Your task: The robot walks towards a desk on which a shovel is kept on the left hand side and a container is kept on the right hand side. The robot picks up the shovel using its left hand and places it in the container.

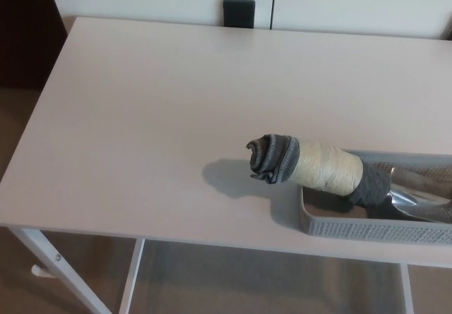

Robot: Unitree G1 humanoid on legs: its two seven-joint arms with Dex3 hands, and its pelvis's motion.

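The shovel lies in the grey mesh container at the right front of the pale desk. Its thick handle, wrapped in cream tape with a grey cloth end, sticks out over the container's left rim and casts a shadow on the desk. The metal blade rests inside the container, partly cut off by the picture's right edge. Neither of my hands shows in the head view.
A black box stands at the desk's far edge against a white wall. White desk legs show below the front edge at the left, above a brown floor. Dark space lies beyond the desk's left side.
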